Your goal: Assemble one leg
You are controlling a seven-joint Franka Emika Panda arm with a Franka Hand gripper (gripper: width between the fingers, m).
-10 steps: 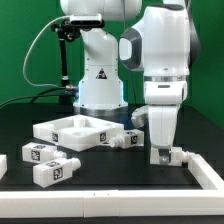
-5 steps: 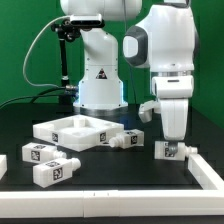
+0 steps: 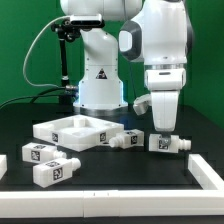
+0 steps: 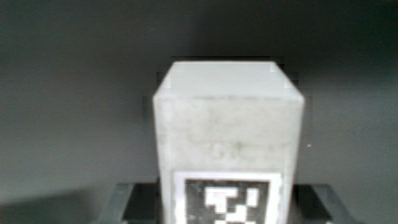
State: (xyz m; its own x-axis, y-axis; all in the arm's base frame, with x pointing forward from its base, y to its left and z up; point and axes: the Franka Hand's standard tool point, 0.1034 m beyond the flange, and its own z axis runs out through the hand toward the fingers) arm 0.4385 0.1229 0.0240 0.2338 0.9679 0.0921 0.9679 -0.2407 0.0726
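My gripper [image 3: 162,138] is shut on a leg [image 3: 172,145], a small white block with a black-and-white tag and a round stub end pointing to the exterior view's right. It holds the leg just above the black table, right of the large white square panel [image 3: 75,130]. In the wrist view the leg [image 4: 222,110] fills the middle, its tag close to the camera, with dark fingers [image 4: 139,200] on either side of it. Three other legs lie on the table: one by the panel's corner [image 3: 120,140] and two at the front left [image 3: 40,153], [image 3: 52,172].
A white raised rail [image 3: 208,170] runs along the table's front right, close below the held leg. Another white piece [image 3: 2,165] shows at the left edge. The robot's white base [image 3: 100,90] stands behind the panel.
The gripper has risen, carrying the leg up off the table, away from the white rail.
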